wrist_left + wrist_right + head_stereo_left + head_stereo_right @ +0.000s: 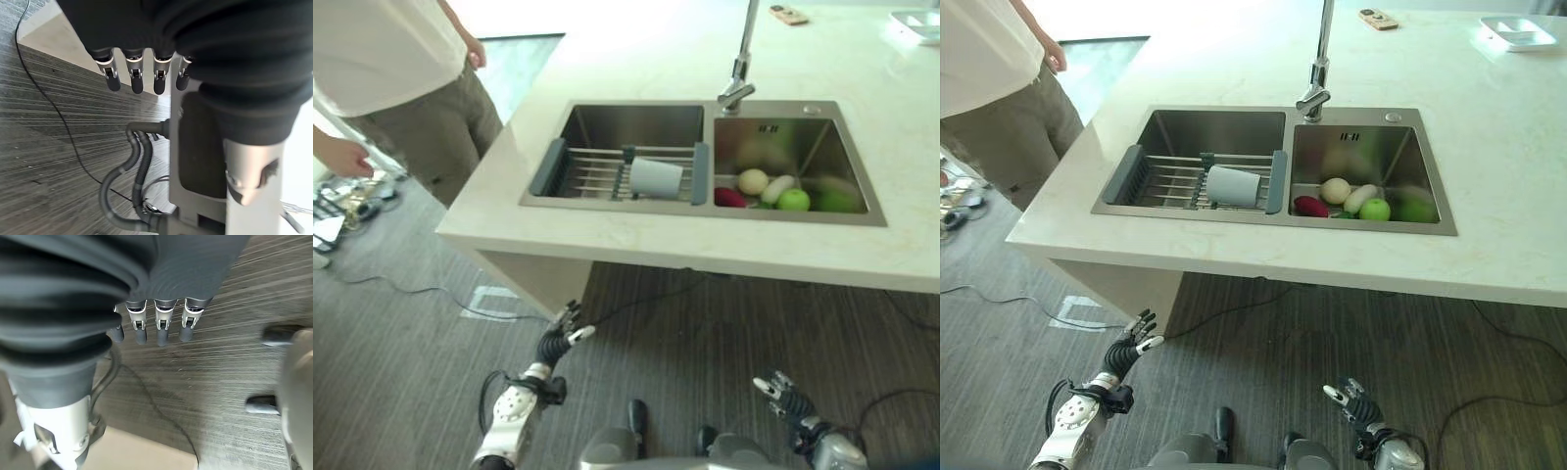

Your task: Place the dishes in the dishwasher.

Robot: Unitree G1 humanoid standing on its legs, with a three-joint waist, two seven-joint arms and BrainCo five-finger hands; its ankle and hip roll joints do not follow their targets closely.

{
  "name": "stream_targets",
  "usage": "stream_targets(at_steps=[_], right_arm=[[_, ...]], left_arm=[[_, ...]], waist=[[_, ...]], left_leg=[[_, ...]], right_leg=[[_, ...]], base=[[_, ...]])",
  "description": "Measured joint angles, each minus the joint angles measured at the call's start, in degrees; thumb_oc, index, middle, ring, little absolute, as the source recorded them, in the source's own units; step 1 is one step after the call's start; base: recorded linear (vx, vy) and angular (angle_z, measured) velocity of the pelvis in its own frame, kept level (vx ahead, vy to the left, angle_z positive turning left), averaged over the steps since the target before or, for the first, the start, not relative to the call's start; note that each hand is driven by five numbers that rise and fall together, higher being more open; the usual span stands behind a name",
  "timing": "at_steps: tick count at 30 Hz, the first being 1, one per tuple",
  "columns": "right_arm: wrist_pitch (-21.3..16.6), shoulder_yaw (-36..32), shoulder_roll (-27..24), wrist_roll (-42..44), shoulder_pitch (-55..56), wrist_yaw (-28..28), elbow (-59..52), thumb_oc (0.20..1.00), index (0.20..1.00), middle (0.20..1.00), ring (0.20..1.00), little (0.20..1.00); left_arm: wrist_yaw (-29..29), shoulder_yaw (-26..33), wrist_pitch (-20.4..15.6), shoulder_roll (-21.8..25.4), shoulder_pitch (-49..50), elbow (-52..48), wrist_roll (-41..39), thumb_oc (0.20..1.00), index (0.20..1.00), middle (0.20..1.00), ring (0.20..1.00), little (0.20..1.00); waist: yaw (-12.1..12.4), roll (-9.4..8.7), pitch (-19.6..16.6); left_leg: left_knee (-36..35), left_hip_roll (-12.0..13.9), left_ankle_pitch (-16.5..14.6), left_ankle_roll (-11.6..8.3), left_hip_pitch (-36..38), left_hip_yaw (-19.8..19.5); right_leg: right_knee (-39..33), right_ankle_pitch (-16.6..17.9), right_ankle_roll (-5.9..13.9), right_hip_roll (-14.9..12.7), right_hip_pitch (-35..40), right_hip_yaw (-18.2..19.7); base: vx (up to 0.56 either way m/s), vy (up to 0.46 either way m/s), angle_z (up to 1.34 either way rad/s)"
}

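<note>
Both hands low over the floor, well short of the counter [724, 245]: left hand [564, 338] and right hand [780, 390] with fingers straight and relaxed, holding nothing. White cup [656, 177] lies on its side on the rack [597, 171] across the left sink basin. Right basin holds what looks like fruit [793, 199]. Person [401, 69] stands at the counter's left end.

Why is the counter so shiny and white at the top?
In both eye views, bright light washes out the far end of the counter, and the steel sink shows soft reflections; in the left wrist view, the background beside the left hand glares white.
</note>
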Motion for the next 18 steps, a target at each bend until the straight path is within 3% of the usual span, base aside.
stream_targets(at_steps=[3, 4, 5, 6, 7, 8, 9, 11, 12, 13, 15, 17, 18], right_arm=[[-0.28, -2.22, 0.89, -0.01, 0.33, 0.24, 0.15, 1.000, 1.000, 1.000, 1.000, 1.000], [-0.27, -2.55, 0.78, -0.04, 0.42, 0.41, 0.16, 1.000, 1.000, 1.000, 1.000, 1.000], [-0.23, -2.81, 0.75, -0.09, 0.21, 0.69, 0.18, 1.000, 1.000, 1.000, 1.000, 1.000], [-0.19, -3.07, 0.67, -0.11, -0.49, 1.14, 0.41, 1.000, 1.000, 1.000, 1.000, 1.000], [-0.08, -3.16, 0.49, -0.16, -0.85, 1.42, 2.46, 1.000, 1.000, 1.000, 1.000, 1.000], [0.38, -3.20, 0.50, -0.15, -0.96, 1.50, 4.31, 1.000, 1.000, 1.000, 1.000, 1.000], [1.17, -3.20, 0.51, -0.14, -0.86, 1.59, 5.61, 1.000, 1.000, 1.000, 1.000, 1.000], [2.56, -3.34, 1.16, -0.12, -0.91, 2.00, 10.62, 1.000, 1.000, 1.000, 1.000, 1.000], [2.64, -3.36, 1.27, -0.08, -0.28, 2.02, 11.20, 1.000, 1.000, 1.000, 1.000, 1.000], [3.22, -4.06, 0.59, -0.07, -0.23, 1.75, 12.07, 1.000, 1.000, 1.000, 1.000, 1.000], [3.48, -5.36, -0.19, -0.06, -0.29, 1.01, 11.79, 1.000, 1.000, 1.000, 1.000, 1.000], [3.27, -5.73, -0.85, -0.06, -1.20, 0.47, 11.55, 1.000, 1.000, 1.000, 1.000, 1.000], [3.07, -5.71, -1.28, -0.03, -1.87, 0.00, 12.12, 1.000, 1.000, 1.000, 1.000, 1.000]], left_arm=[[0.71, 0.07, -0.42, 2.16, 0.27, 0.43, 1.86, 1.000, 1.000, 1.000, 1.000, 1.000], [1.01, 0.23, -0.49, 2.53, 0.78, 0.32, 1.81, 1.000, 1.000, 1.000, 1.000, 1.000], [1.41, 0.62, -0.50, 2.86, 1.11, 0.35, 1.78, 1.000, 1.000, 1.000, 1.000, 1.000], [1.76, 1.54, -0.56, 2.98, 1.17, 0.42, 1.77, 1.000, 1.000, 1.000, 1.000, 1.000], [2.03, 2.48, -0.57, 2.87, -0.01, 0.51, 1.63, 1.000, 1.000, 1.000, 1.000, 1.000], [2.09, 2.57, -0.62, 2.79, -0.98, 0.50, 1.54, 1.000, 1.000, 1.000, 1.000, 1.000], [2.27, 2.56, -0.63, 2.62, -1.18, 0.49, 1.50, 1.000, 1.000, 1.000, 1.000, 1.000], [3.16, 2.00, -0.77, 1.02, -0.99, 0.46, 0.51, 1.000, 1.000, 1.000, 1.000, 1.000], [3.48, 1.53, -0.71, 0.97, -0.46, 0.56, 0.51, 1.000, 1.000, 1.000, 1.000, 1.000], [4.52, 0.74, -0.12, -0.63, 0.25, 1.19, -0.27, 1.000, 1.000, 1.000, 1.000, 1.000], [4.72, -1.64, -0.03, -0.74, 0.79, 1.10, -0.59, 1.000, 1.000, 1.000, 1.000, 1.000], [5.16, -1.79, 0.23, -1.10, 0.47, 1.52, -0.71, 1.000, 1.000, 1.000, 1.000, 1.000], [5.13, -1.79, 0.28, -1.17, -0.04, 1.53, -0.71, 1.000, 1.000, 1.000, 1.000, 1.000]], waist=[[-0.31, -0.12, 1.01], [-0.02, 0.24, 1.13], [0.10, 0.27, 1.42], [0.56, 0.16, 1.85], [-0.39, -0.81, 2.34], [-0.71, -1.50, 2.61], [-0.94, -1.92, 2.68], [-0.84, -2.43, 1.81], [-0.68, -3.45, 1.37], [-0.78, -2.10, 1.04], [-0.54, -1.12, 0.58], [-0.32, -1.31, 0.54], [-0.21, -1.84, 0.70]], left_leg=[[0.62, -1.24, -2.05, 2.53, 1.82, 3.21], [-0.26, -1.30, -1.98, 2.74, 2.25, 4.56], [-1.03, -1.42, -2.52, 1.86, 2.58, 5.83], [-1.48, -1.70, -2.73, 1.39, 2.32, 7.28], [-1.81, -2.72, -2.75, 1.47, 2.18, 7.79], [-1.76, -3.33, -2.93, 1.66, 2.69, 7.75], [-1.85, -3.41, -3.22, 1.53, 3.29, 7.82], [0.38, -0.80, -5.78, -0.26, 3.60, 6.69], [0.86, -0.49, -5.40, -1.32, 4.25, 6.54], [1.61, 1.46, -5.48, -2.09, 4.65, 5.24], [3.91, 4.75, -5.67, -3.46, 4.12, 3.76], [11.11, 5.76, -5.37, -3.82, 0.49, 3.01], [18.82, 6.00, -4.77, -4.97, -3.78, 1.17]], right_leg=[[17.48, 1.29, 3.02, -5.08, -7.82, -1.33], [16.86, 1.48, 3.74, -5.79, -8.98, -1.77], [13.20, 1.19, 4.06, -7.02, -9.92, -3.32], [4.32, 1.84, 5.66, -8.21, -10.27, -4.52], [-8.57, 6.06, 9.97, -10.14, -9.93, -3.31], [-12.72, 9.64, 10.48, -11.36, -10.01, -2.27], [-13.42, 11.30, 10.13, -11.65, -9.78, -1.49], [-8.09, 11.05, 7.93, -8.27, -8.15, -1.46], [-8.87, 11.45, 6.28, -7.03, -6.00, -1.89], [-10.87, 12.20, 4.02, -5.16, -3.61, -3.26], [-12.98, 11.07, 1.53, -1.70, -1.01, -5.50], [-12.95, 9.59, 0.02, -1.08, -0.45, -6.78], [-13.75, 9.44, -0.96, -1.27, 0.15, -6.86]], base=[[0.05, 0.093, -0.48], [0.05, -0.094, -0.63], [0.09, -0.162, -0.86], [0.11, -0.165, -0.80], [0.19, -0.246, -0.51], [0.22, -0.330, -0.07], [0.19, -0.297, 0.19], [0.20, -0.361, 0.22], [0.20, -0.379, 0.30], [0.12, -0.277, 0.32], [0.10, -0.238, 0.36], [0.04, -0.074, 0.26], [0.04, 0.078, 0.06]])
